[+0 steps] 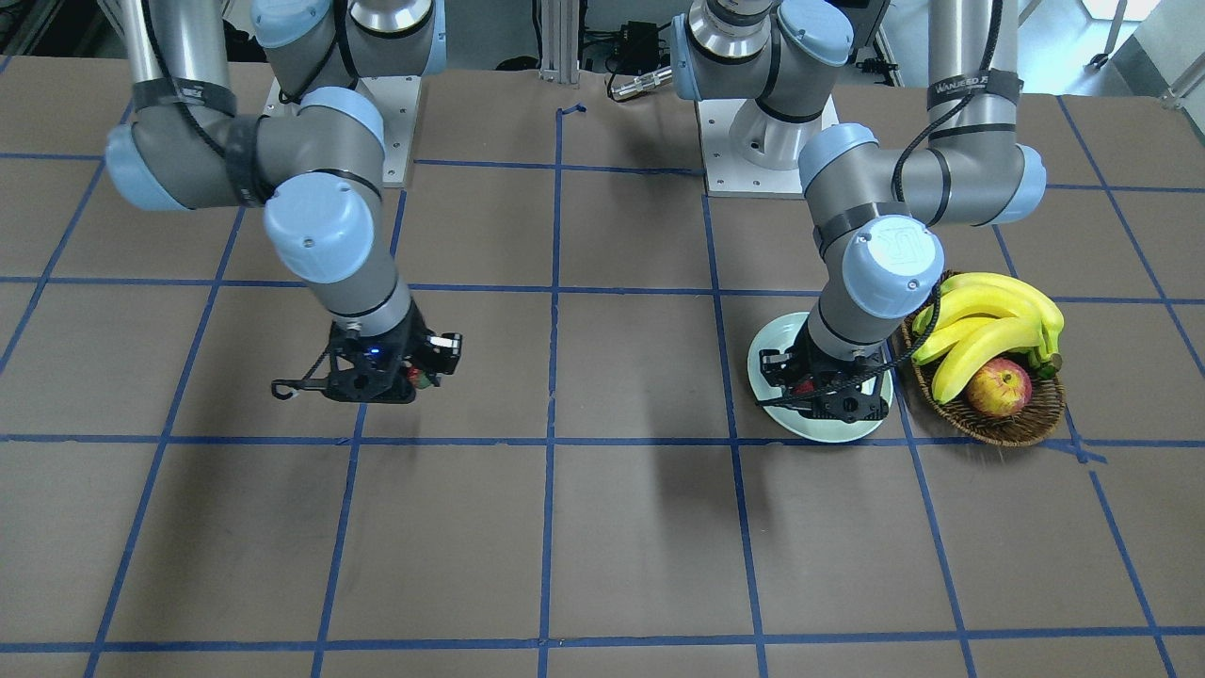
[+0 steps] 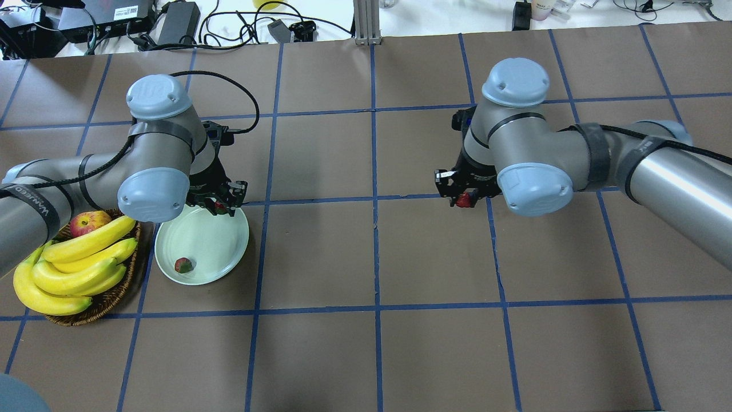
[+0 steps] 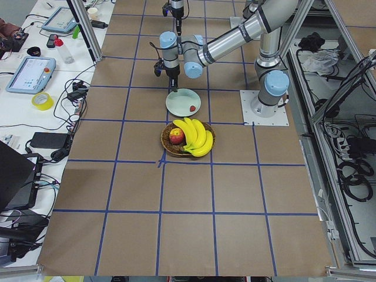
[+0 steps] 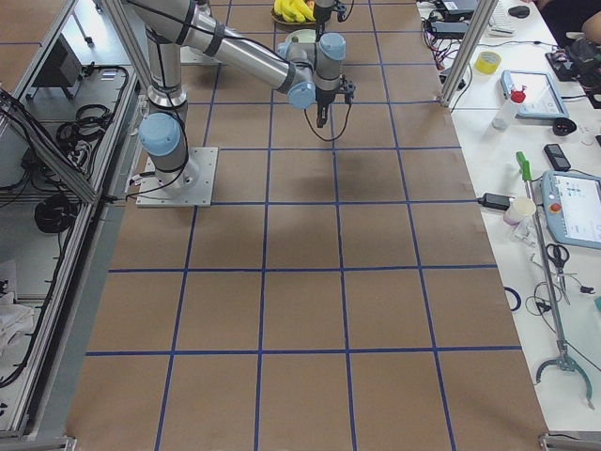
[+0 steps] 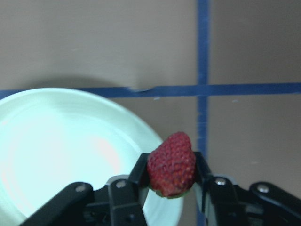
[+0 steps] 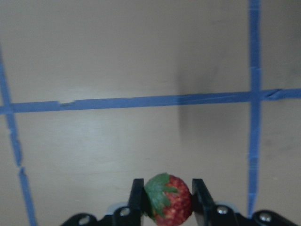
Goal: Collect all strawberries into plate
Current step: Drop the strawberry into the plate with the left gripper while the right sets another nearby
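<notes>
The pale mint plate (image 2: 209, 240) lies at the left of the overhead view, with one strawberry (image 2: 183, 265) resting on its near part. My left gripper (image 2: 220, 206) is shut on a second strawberry (image 5: 172, 164) and holds it above the plate's far rim (image 5: 56, 136). My right gripper (image 2: 464, 199) is shut on a third strawberry (image 6: 167, 198) and holds it above bare table, far to the right of the plate. In the front-facing view the plate (image 1: 781, 414) sits under the left gripper (image 1: 808, 388), and the right gripper (image 1: 414, 379) is at the left.
A brown wicker basket (image 2: 108, 294) with bananas (image 2: 74, 266) and a red-yellow apple (image 2: 87, 223) stands just left of the plate. Blue tape lines grid the brown table. Cables and boxes lie beyond the far edge.
</notes>
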{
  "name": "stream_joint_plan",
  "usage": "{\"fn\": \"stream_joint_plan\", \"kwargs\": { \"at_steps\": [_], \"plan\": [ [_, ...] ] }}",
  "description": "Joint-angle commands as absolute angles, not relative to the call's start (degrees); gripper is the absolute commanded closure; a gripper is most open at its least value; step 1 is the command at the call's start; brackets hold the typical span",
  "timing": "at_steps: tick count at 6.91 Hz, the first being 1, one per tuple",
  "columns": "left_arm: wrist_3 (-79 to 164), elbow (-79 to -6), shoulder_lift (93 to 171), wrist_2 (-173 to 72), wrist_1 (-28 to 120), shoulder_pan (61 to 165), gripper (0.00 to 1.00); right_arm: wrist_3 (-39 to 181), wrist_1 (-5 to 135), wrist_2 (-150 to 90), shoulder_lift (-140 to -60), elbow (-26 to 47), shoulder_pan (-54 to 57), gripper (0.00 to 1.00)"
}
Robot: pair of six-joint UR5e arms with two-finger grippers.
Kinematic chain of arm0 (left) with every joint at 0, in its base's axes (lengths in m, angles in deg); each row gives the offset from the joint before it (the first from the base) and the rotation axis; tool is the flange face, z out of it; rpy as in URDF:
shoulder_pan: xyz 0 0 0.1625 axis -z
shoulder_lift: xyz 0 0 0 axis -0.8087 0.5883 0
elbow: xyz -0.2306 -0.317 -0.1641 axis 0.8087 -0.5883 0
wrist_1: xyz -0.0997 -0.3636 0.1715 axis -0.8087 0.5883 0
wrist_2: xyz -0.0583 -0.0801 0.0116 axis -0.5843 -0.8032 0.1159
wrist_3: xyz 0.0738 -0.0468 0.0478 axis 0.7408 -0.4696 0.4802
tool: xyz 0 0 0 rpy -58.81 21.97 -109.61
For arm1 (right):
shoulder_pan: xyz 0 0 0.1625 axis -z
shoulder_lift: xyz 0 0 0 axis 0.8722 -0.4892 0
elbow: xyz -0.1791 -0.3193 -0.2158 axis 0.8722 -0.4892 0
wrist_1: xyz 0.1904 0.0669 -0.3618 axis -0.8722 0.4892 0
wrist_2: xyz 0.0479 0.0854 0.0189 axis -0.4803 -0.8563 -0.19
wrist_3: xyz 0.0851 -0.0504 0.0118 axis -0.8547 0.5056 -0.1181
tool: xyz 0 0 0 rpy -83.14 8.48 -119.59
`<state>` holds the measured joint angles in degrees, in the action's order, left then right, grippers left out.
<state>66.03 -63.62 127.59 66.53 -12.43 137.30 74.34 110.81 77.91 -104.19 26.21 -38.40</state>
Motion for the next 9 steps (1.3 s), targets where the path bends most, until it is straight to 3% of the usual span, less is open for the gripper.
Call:
{"fn": "stream_joint_plan", "kwargs": {
  "at_steps": [1,2,3,4,5,7,9],
  "plan": [
    [73.0,-64.7,127.5,66.9,-12.0,131.4,1.00,58.9,111.9,72.4,-98.5,20.7,-49.5,0.96],
    [73.2,-65.3,128.3,67.2,-12.1,131.1,0.97,55.5,112.5,71.4,-95.1,17.5,-53.2,0.95],
    [73.4,-65.3,128.4,67.3,-12.2,130.8,0.66,54.7,116.2,70.9,-91.7,16.2,-56.0,0.87],
    [73.4,-65.2,128.5,67.2,-12.2,130.6,0.28,54.5,118.5,68.1,-90.1,15.8,-56.9,0.78],
    [73.3,-65.1,128.5,67.2,-12.2,130.2,0.12,54.5,118.6,68.1,-89.8,15.9,-56.9,0.64],
    [73.5,-64.3,128.1,66.9,-11.9,129.5,0.08,55.2,118.6,68.9,-90.7,16.2,-56.8,0.01],
    [73.8,-63.1,127.7,66.8,-11.9,129.6,0.09,59.6,115.9,73.6,-97.3,15.7,-56.0,0.00]
  ]
}}
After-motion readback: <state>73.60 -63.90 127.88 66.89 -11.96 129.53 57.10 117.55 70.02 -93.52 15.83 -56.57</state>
